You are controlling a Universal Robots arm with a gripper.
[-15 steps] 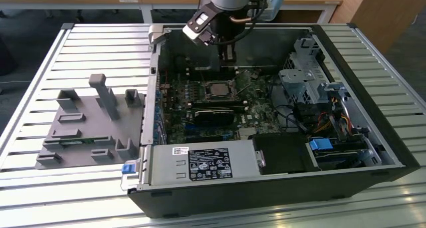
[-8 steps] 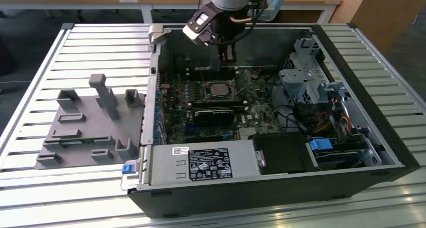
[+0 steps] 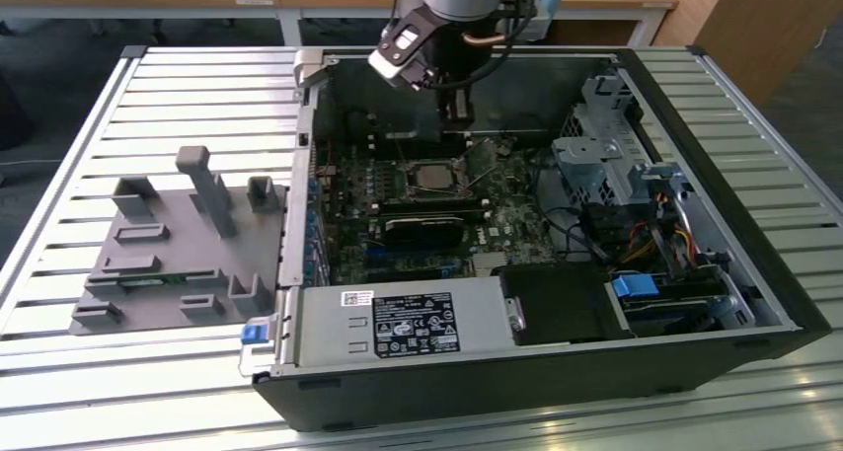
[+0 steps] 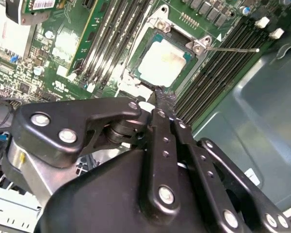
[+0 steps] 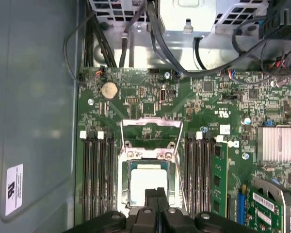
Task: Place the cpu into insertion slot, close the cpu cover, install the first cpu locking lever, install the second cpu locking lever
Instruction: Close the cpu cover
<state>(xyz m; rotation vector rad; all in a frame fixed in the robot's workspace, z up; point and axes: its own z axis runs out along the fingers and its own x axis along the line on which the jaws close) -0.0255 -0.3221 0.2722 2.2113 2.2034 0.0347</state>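
I see the jaws pressed shut with nothing between them. The cpu (image 5: 145, 178) lies right under their tips, seated in the insertion slot (image 5: 125, 184). Just beyond the tips the cpu cover (image 5: 151, 121) stands swung open above the green board (image 5: 203, 104).

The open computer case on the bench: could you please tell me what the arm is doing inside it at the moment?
The robot arm's hand is shut and reaches into the computer case, right over the insertion slot on the green board. The cpu already lies in the slot. The cpu cover is swung open and not yet closed over the chip.
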